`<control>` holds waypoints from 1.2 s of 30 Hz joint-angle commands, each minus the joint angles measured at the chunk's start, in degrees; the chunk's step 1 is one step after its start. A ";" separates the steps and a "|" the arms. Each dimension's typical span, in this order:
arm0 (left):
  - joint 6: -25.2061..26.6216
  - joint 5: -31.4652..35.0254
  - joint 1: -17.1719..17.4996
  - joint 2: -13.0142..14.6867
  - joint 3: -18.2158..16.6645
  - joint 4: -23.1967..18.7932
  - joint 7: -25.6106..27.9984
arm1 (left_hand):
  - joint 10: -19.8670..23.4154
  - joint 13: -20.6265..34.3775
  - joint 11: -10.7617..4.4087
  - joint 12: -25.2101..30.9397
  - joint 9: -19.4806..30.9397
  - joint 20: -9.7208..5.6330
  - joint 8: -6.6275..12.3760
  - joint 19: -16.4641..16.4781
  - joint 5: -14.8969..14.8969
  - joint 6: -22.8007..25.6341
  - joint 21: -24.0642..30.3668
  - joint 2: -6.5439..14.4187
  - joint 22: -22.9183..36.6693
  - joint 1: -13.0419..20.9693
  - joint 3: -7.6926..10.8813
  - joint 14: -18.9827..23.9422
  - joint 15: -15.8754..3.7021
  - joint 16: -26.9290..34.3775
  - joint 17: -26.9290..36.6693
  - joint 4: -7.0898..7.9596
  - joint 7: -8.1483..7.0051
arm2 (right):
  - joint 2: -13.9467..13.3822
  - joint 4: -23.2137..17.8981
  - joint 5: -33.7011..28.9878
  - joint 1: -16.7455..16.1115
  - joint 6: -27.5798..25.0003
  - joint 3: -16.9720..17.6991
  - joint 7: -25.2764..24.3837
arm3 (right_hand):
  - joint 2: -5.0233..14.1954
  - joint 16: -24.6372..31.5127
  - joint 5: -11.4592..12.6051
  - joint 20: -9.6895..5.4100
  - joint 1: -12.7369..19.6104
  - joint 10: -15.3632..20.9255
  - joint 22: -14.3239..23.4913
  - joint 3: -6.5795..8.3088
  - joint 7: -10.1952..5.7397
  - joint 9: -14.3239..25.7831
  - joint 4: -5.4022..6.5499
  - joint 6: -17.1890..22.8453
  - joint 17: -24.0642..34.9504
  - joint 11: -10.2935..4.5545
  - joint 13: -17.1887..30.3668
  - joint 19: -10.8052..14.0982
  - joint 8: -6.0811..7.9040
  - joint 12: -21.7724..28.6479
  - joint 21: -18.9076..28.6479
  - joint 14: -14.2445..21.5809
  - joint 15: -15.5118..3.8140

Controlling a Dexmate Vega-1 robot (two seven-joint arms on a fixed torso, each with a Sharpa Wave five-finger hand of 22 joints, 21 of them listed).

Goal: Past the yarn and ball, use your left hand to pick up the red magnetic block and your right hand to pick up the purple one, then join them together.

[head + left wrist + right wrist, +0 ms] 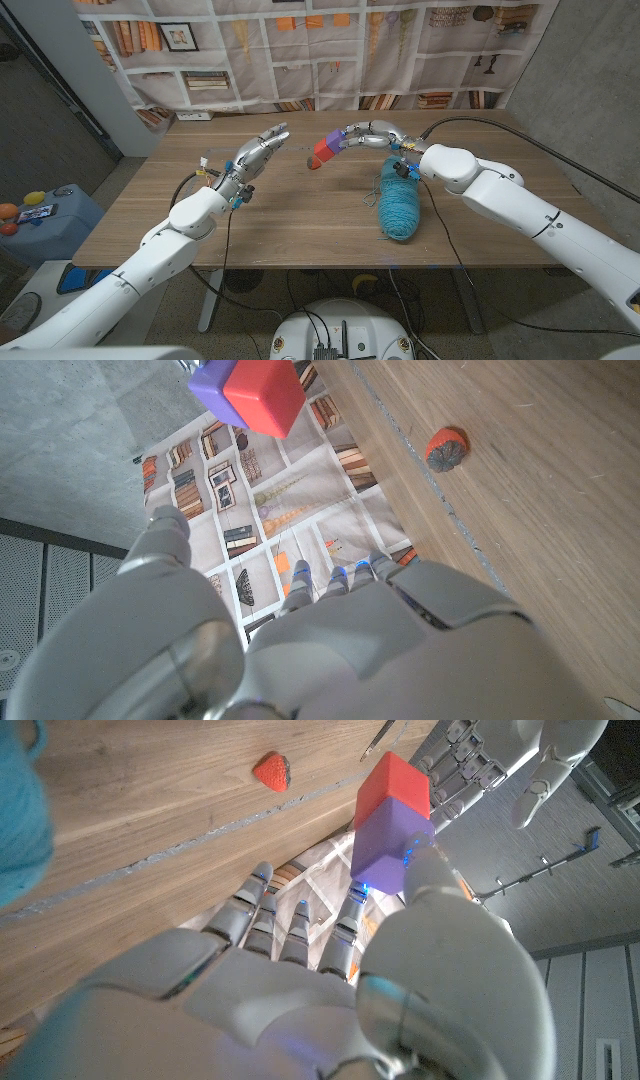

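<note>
My left hand [258,155] hangs over the wooden table [300,225] with fingers spread, holding nothing. Just beside it, the red magnetic block [322,152] and the purple block [333,141] sit joined in the air — long axis slanting, red end lower toward my left hand. My right hand [372,135] pinches the purple end. The teal yarn [399,205] lies nearer the front edge.

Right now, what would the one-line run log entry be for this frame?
stage: blocks joined | right robot hand: holds purple block with red block attached, above table | left robot hand: open, apart | yarn: on table
</note>
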 commanded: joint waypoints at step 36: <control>-6.34 -4.22 1.93 -4.65 -2.15 6.75 -0.85 | -2.65 -0.06 -5.09 0.57 -0.15 -4.54 0.73 -0.35 0.13 -2.87 0.38 3.64 0.08 -4.00 0.37 -4.75 -3.80 0.42 -0.05 0.29 0.53 | 1.09 -5.55 -34.78 15.10 -16.19 -16.84 16.35 | 0.14 0.04 0.15 -0.37 0.96 0.62 0.12 -0.49 -2.22 0.02 0.06 4.72 0.08 -0.48 0.19 0.91 1.67 0.37 0.22 0.60 -0.84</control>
